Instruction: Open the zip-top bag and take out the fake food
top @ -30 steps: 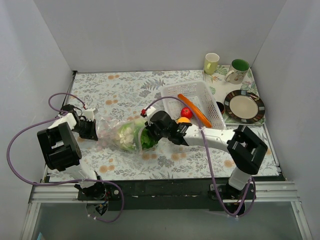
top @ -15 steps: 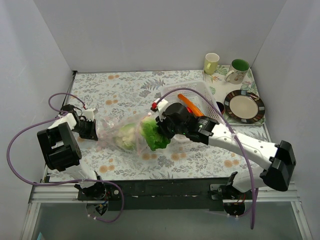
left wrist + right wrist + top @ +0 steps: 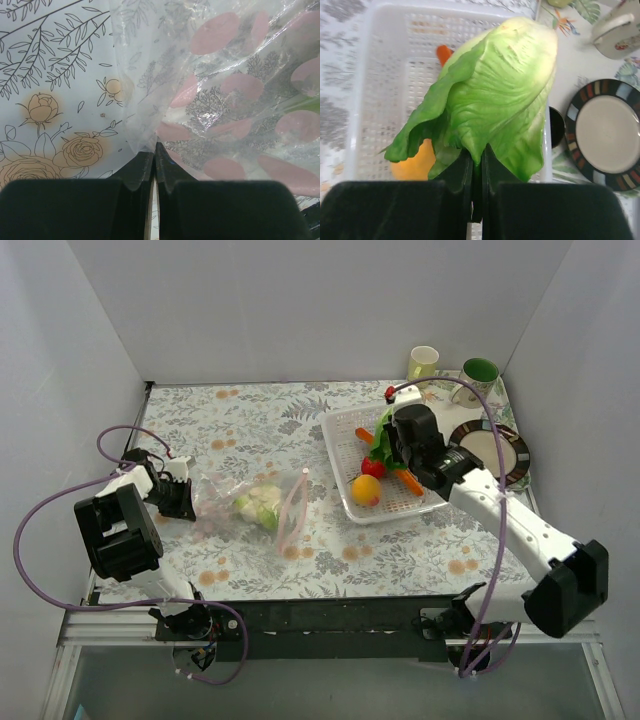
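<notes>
Floral cloth covered the bench (image 3: 250, 415). From above, the clear crinkly zip-top bag with a pink strip (image 3: 225, 497) lay toward the left edge; the right gripper (image 3: 385, 440) hung over the white perforated basket (image 3: 336, 452) at the right. Left wrist: the left gripper (image 3: 154, 150) pinched the bag's plastic. Right wrist: tight jaws held leafy green plastic lettuce (image 3: 495, 95).
</notes>
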Available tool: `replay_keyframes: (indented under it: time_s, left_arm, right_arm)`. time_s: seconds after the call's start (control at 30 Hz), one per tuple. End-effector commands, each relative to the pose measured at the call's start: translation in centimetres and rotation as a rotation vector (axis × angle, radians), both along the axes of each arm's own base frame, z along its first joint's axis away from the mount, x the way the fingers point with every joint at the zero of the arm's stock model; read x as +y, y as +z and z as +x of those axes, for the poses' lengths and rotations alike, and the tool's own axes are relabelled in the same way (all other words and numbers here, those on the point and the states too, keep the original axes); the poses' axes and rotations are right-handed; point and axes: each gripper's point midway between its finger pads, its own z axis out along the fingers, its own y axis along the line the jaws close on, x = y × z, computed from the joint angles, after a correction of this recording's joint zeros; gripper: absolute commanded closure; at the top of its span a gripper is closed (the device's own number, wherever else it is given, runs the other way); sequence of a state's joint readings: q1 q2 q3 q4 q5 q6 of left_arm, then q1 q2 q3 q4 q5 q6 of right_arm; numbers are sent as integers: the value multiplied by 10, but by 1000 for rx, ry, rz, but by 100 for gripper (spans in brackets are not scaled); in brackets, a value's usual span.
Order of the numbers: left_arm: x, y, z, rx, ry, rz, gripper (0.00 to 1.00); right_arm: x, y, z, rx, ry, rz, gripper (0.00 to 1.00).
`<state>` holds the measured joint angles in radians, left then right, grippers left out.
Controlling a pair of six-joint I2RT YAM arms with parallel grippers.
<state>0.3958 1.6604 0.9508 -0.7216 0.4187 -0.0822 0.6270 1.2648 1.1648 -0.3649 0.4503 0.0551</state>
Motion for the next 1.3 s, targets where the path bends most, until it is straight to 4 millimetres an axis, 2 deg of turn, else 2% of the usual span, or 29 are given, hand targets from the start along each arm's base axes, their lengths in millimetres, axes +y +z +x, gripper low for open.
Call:
replay_keyframes:
  time_s: [0.0,0.03,0.07,0.1,0.17,0.2,0.27,0.37,0.4,0.47,0.5,0.57,0.63,0.7,0.73,0.77,0.83,0.93,1.03,1.13,1.2,1.27]
  left_arm:
    - [14,-11,-3,26,-11,76,100]
    - [14,-10,-3,24,-11,76,100]
    - [14,-11,-3,25,-12,76,100]
    - [14,-10,-3,23,-12,77,100]
    - [15,-11,-3,24,-10,80,100]
    - [15,-11,-3,24,-10,80,100]
    - [15,-10,-2,24,-8,81,100]
    - [16,-11,-1,25,-5,82,100]
    - [17,-9,1,20,-4,84,100]
    - [17,-8,3,17,-2,83,100]
    - [17,-8,2,22,0,81,100]
    - [18,-3,6,18,0,82,100]
    - [21,6,14,-2,6,89,100]
    - [23,14,19,-1,14,87,100]
    - [26,24,30,-17,22,87,91]
    - [23,29,27,8,17,63,73]
    - [22,38,30,9,7,51,61]
    - [22,65,44,-47,2,41,45]
    - [16,94,54,-88,0,-1,39]
    - [5,121,59,-126,-7,-62,39]
    - [-6,138,60,-141,-17,-101,39]
    - [-27,148,58,-149,-47,-169,40]
  right_arm:
    - [-12,-35,26,31,-87,-149,43]
    - [-13,-26,30,28,-106,-155,15]
    - [-15,-28,32,38,-142,-175,2]
    - [-11,-24,29,31,-138,-196,2]
    - [-7,1,27,-61,-159,-205,2]
    - [11,14,20,-115,-93,-226,2]
    - [35,43,8,-195,-14,-157,2]
    - [97,60,-27,-215,249,-20,2]
    - [116,52,-42,-203,330,-3,2]
    - [143,39,-62,-177,455,36,3]
    - [154,20,-73,-142,501,23,7]
    - [173,-6,-89,-84,574,27,17]
    - [183,-38,-100,-25,619,15,22]
    - [194,-49,-107,-19,649,28,27]
    - [196,-64,-109,5,660,16,27]
    - [199,-68,-111,14,663,23,27]
    - [207,-74,-111,15,681,41,27]
    - [214,-82,-109,33,683,44,27]
    - [223,-88,-109,47,705,49,26]
    - [228,-97,-110,70,699,69,25]
    - [231,-101,-112,81,710,82,25]
    - [235,-108,-114,99,719,94,25]
